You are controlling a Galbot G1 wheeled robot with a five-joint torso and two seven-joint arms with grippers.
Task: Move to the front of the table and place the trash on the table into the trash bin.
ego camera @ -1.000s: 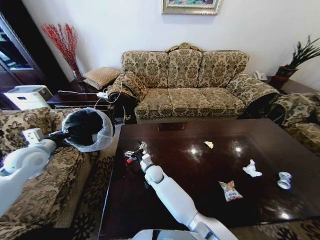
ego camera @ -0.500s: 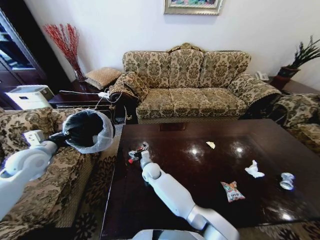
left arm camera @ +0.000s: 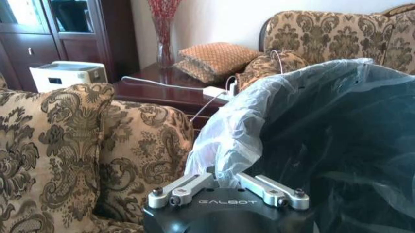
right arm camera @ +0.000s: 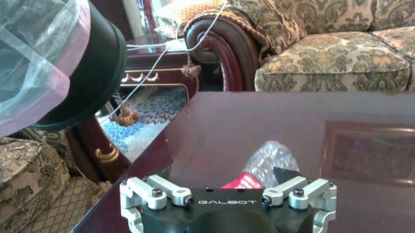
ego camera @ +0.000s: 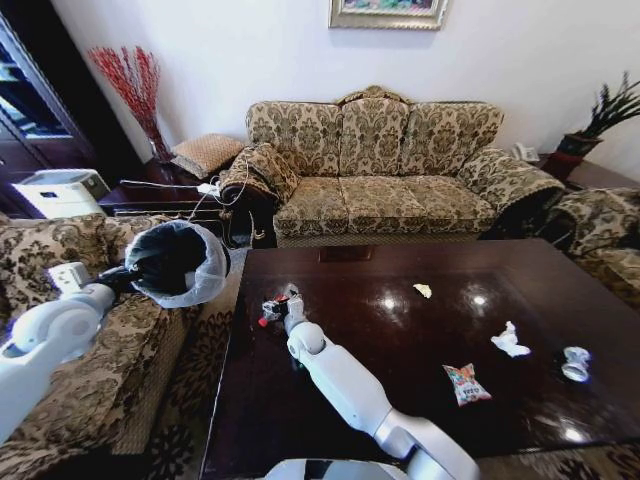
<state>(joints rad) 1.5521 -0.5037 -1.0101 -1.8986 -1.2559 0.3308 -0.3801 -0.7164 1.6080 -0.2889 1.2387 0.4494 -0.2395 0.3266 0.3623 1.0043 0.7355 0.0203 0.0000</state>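
My right gripper [ego camera: 273,308] is open at a clear plastic bottle [ego camera: 268,311] with a red label, low over the left part of the dark glossy table [ego camera: 330,440]. In the right wrist view the bottle [right arm camera: 267,166] sits between the fingers of the right gripper [right arm camera: 230,193]. My left gripper [ego camera: 128,276] is shut on the rim of the black trash bin [ego camera: 176,262], holding it tilted beside the table's left edge. The left gripper [left arm camera: 227,190] pinches the white liner of the bin [left arm camera: 337,145]. A pale scrap [ego camera: 423,290], tissue [ego camera: 509,341], snack wrapper [ego camera: 466,383] and silvery cup [ego camera: 575,363] lie on the table.
A patterned sofa [ego camera: 385,170] stands behind the table, and an armchair [ego camera: 90,330] is at the left under my left arm. A side table with cables [ego camera: 165,190] is at the back left. Another patterned seat [ego camera: 600,240] is at the right.
The whole view has shifted slightly. My right gripper has edged a little down and towards the bin. The bin stays held in the same place.
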